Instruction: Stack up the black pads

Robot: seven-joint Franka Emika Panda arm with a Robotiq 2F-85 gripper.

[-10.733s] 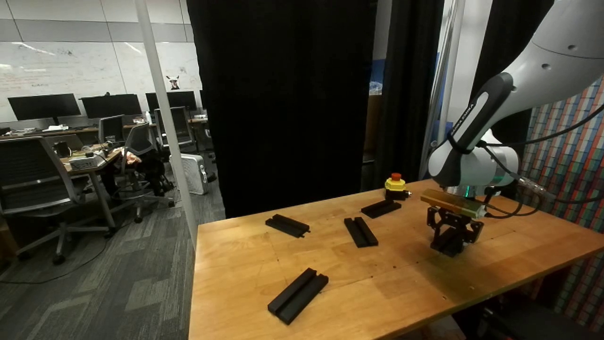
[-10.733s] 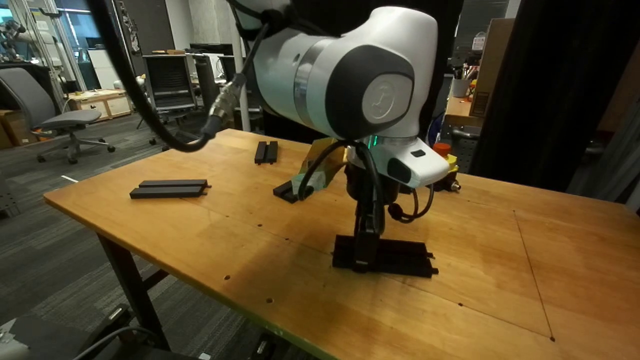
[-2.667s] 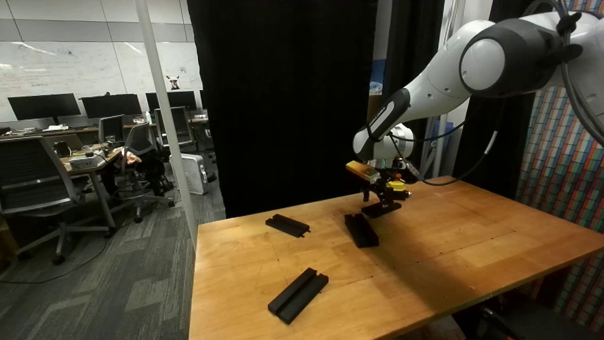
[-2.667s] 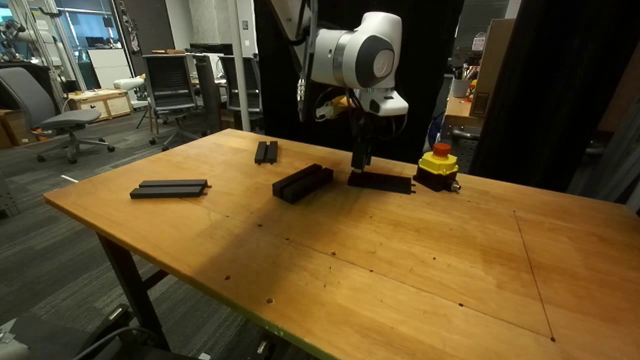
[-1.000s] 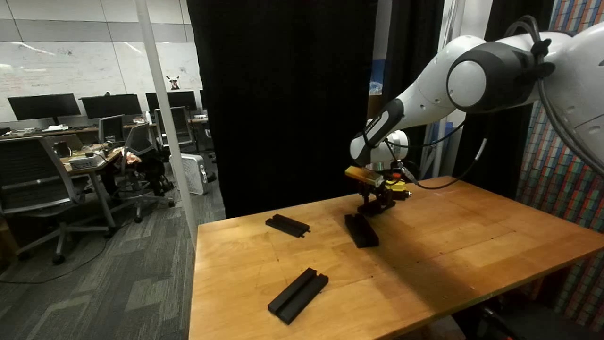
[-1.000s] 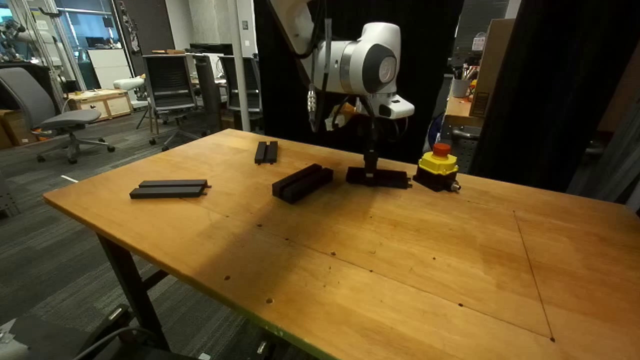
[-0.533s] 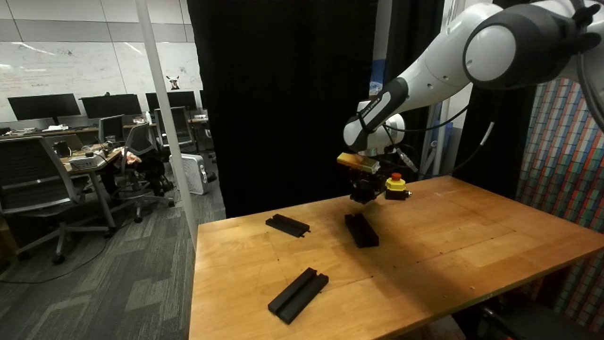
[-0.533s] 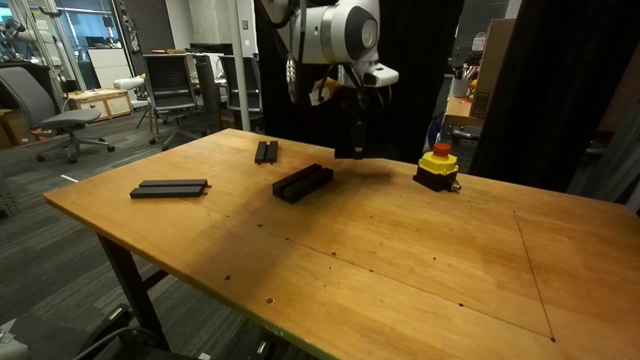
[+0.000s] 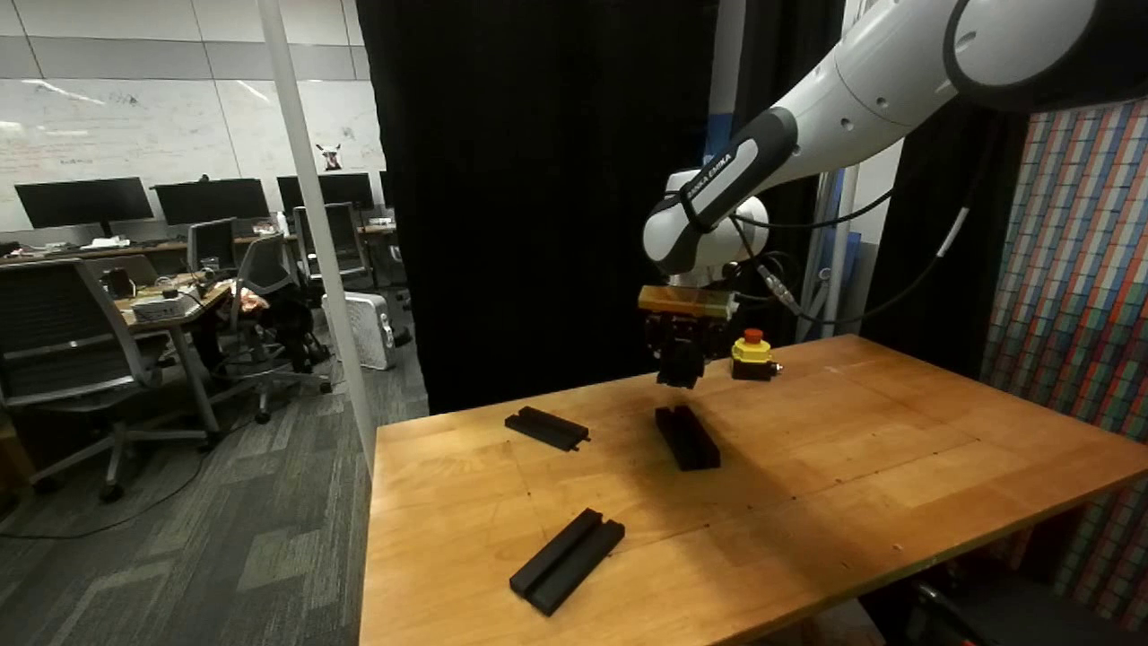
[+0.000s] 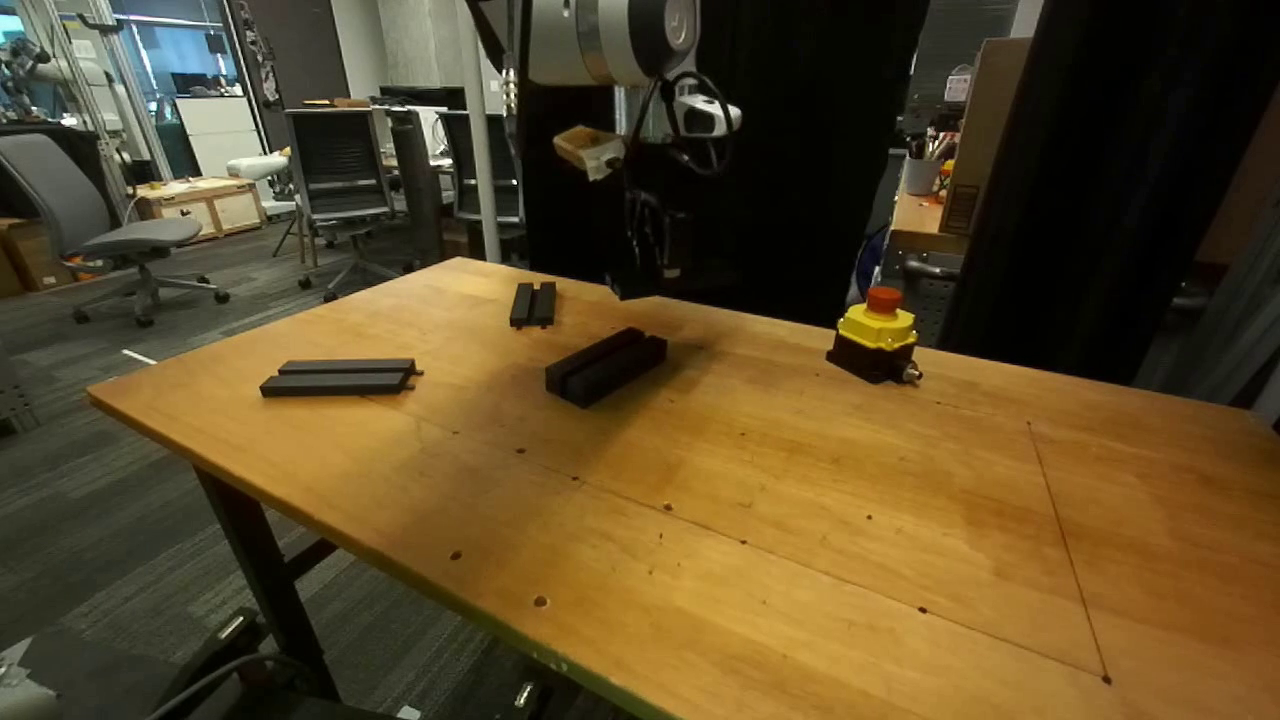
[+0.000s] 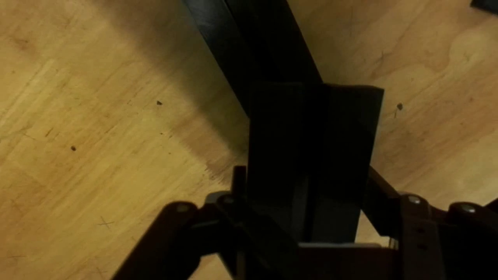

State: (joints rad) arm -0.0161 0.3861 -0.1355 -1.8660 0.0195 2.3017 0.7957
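Observation:
My gripper point(image 9: 682, 354) is shut on a black pad point(image 9: 682, 370) and holds it in the air behind and above a stack of two black pads point(image 9: 687, 438). In an exterior view the gripper point(image 10: 650, 265) and held pad point(image 10: 632, 286) are dark against the curtain; the stack point(image 10: 606, 367) is below. In the wrist view the held pad point(image 11: 315, 136) lies between the fingers point(image 11: 306, 173), at an angle to the stack point(image 11: 253, 42) and overlapping its near end. Single pads lie flat: one far point(image 9: 547, 429) point(image 10: 533, 305), another near the table's end point(image 9: 567, 563) point(image 10: 338, 378).
A yellow-and-red button on a black base point(image 9: 753, 354) point(image 10: 876, 335) stands near the table's back edge. The wooden table point(image 9: 861, 502) has a black curtain point(image 9: 538, 224) behind it. A dark corner point(image 11: 486, 4) shows in the wrist view.
A pad was set on the middle pad earlier. Then my gripper closed on the pad beside the button, lifted it, and has moved toward the stack while turning.

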